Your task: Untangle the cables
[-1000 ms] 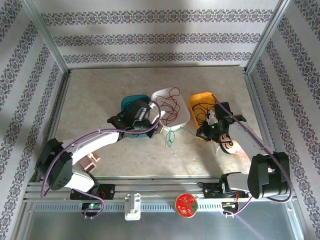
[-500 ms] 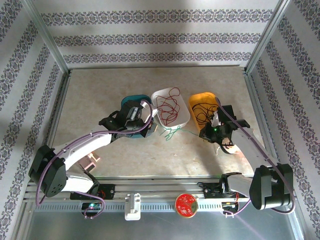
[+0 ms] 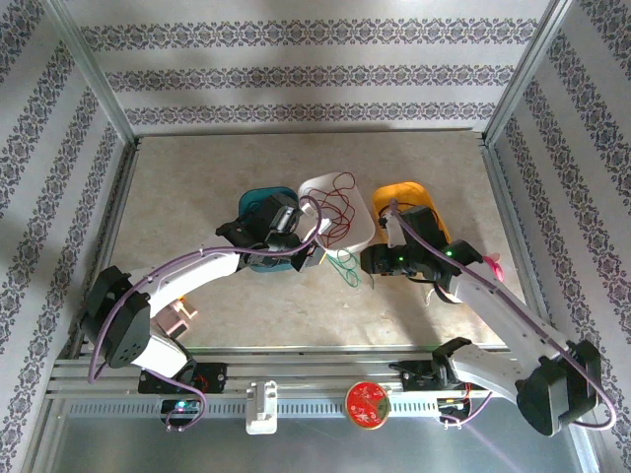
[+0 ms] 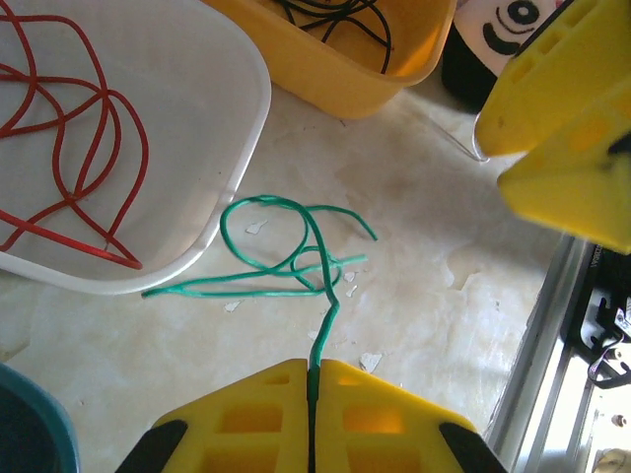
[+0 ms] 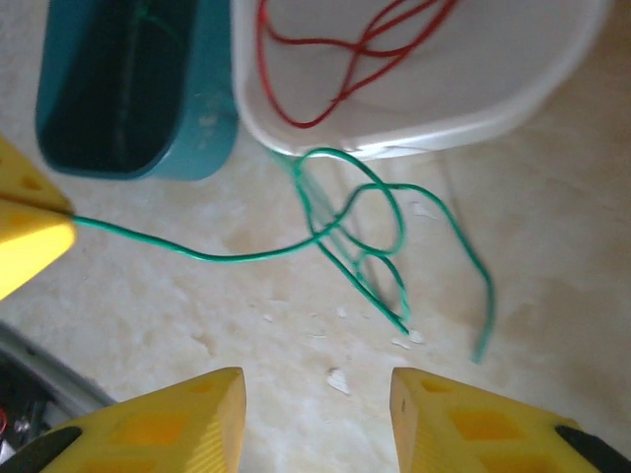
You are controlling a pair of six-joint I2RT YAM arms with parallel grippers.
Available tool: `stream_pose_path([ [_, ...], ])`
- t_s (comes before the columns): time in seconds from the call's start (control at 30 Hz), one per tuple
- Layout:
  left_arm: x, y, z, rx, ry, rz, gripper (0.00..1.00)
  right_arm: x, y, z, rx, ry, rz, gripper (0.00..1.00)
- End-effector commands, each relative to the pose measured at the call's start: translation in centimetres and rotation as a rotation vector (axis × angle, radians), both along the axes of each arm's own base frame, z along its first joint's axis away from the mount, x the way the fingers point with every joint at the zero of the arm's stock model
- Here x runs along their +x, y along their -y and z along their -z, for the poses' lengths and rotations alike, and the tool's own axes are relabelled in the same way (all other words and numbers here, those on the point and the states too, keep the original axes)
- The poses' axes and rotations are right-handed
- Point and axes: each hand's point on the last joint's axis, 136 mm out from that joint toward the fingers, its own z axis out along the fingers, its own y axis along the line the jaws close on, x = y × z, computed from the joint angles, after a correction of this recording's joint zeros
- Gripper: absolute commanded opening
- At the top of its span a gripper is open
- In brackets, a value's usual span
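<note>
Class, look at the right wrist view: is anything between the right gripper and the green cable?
Nothing visible does. The right gripper, open, hangs over bare table beside loops of the green cable; the left gripper pinches its end.

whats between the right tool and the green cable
Bare tabletop, seen in the right wrist view; the open right tool hovers short of the green cable.

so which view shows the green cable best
Left wrist: the green cable is sharp and close, its loops on the table and its end pinched in the left gripper. Right wrist shows the loops too, slightly blurred. Top external shows a tiny squiggle.
</note>
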Motion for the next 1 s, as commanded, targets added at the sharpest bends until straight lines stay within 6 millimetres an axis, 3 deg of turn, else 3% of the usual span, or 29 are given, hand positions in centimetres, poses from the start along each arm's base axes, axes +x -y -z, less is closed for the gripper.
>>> stream_pose_path([
  [0.0, -0.5, 0.8, -1.1, -0.013, 0.003, 0.043, 0.0, 0.9, -1.0, 0.8, -0.013, -0.011, -0.037, 0.44],
  [0.23, -1.0, 0.6, -1.1, -0.004, -0.007, 0.056, 0.0, 2.2, -1.4, 3.9, -0.085, -0.131, -0.053, 0.43],
  [0.37, -1.0, 0.4, -1.4, 0.0, 0.007, 0.049, 0.0, 2.5, -1.1, 4.4, -0.097, -0.144, -0.044, 0.43],
  [0.63, -1.1, -0.5, -5.2, -0.013, 0.106, 0.025, 0.0, 3.9, 3.8, 4.7, -0.022, -0.176, 0.197, 0.43],
  [0.77, -1.0, -0.8, -8.0, -0.026, 0.194, 0.013, 0.0, 3.9, 5.1, 4.5, -0.028, -0.159, 0.234, 0.43],
  [0.9, -0.9, -0.9, -9.8, -0.019, 0.274, 0.001, 0.0, 3.9, 3.9, 3.7, 0.04, -0.141, 0.195, 0.43],
  [0.97, -1.0, -0.7, -10.5, -0.023, 0.299, 0.008, 0.0, 3.4, 2.2, 3.1, 0.09, -0.131, 0.124, 0.43],
])
